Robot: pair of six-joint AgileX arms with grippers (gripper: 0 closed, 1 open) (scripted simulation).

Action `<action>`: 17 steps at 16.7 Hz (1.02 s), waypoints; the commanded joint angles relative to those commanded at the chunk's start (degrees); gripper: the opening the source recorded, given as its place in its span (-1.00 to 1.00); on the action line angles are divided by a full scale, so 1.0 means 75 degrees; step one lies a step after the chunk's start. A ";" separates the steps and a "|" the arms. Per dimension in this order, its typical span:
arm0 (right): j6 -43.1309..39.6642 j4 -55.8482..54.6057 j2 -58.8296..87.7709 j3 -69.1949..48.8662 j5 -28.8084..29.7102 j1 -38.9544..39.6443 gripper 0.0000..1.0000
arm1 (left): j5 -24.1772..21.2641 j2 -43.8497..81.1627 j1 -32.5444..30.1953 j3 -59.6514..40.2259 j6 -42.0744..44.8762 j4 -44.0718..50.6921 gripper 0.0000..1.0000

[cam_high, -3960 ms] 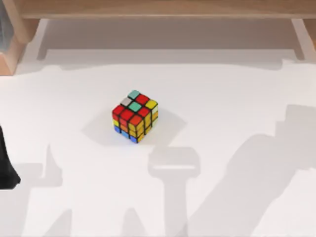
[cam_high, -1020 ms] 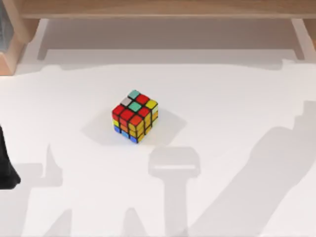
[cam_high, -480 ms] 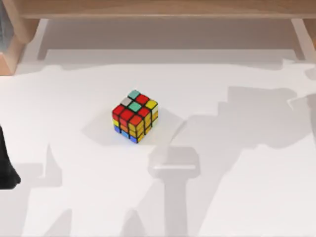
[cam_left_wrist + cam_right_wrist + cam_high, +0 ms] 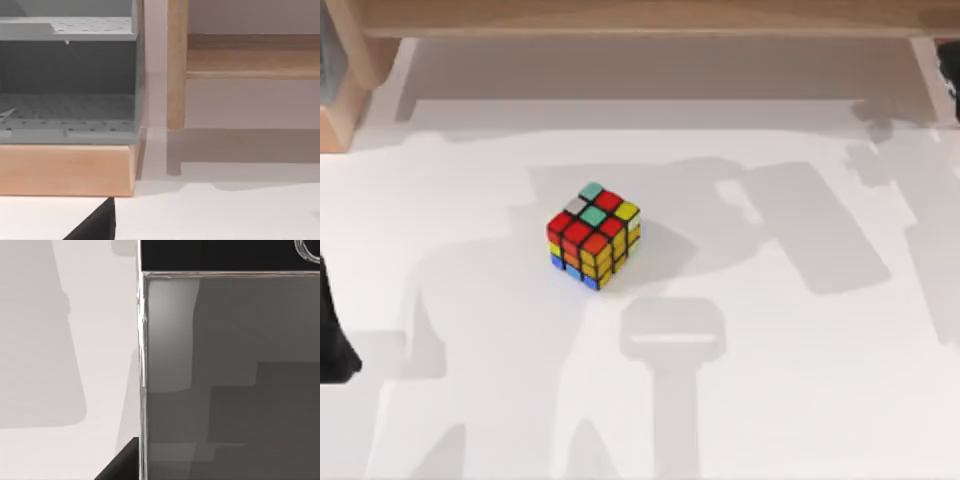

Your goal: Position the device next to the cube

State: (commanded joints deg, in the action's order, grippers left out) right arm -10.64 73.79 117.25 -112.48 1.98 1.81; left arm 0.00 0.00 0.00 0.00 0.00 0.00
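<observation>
At the far left edge of the white table [image 4: 800, 400], well left of the cube [image 4: 593, 236] and nearer the camera, a dark piece of the left arm [image 4: 332, 335] sits parked. Left gripper jaws: cannot tell whether apart or together. Left wrist view looks over the table's back edge at a grey perforated shelf unit [image 4: 67, 75] on a light wooden base [image 4: 65, 169], a wooden post [image 4: 176, 65] beside it, and a black wedge of that arm's own hardware [image 4: 97, 225] at the frame's edge.

Cube stands on the table slightly left of centre, one corner turned toward the camera, top face mostly red with teal, grey and yellow stickers; orange, yellow and blue on the sides. Nothing touches it. Broad grey shadows lie across the table around the cube and to its right.

Behind the cube, a wooden rail [image 4: 640, 18] runs along the back.

Far right of the cube, at the back corner, a dark sliver [image 4: 953, 85] of the right arm. Right wrist view: the device [image 4: 230, 375] very close, dark glossy screen, silver rim, part of the round home button [image 4: 309, 249], with table beyond it. Right gripper jaws: cannot tell.
</observation>
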 joint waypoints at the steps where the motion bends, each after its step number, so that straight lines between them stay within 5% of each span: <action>1: 0.0333 0.0132 0.0043 -0.0166 -0.0014 0.0170 -1.00 | 0.0000 0.0000 0.0000 0.0000 0.0000 0.0000 1.00; 17: 0.5172 0.0727 0.2379 -0.1932 -0.0165 0.3388 -1.00 | 0.0000 0.0000 0.0000 0.0000 0.0000 0.0000 1.00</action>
State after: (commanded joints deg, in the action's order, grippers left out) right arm 28.14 79.23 135.09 -126.97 0.74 27.22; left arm 0.00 0.00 0.00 0.00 0.00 0.00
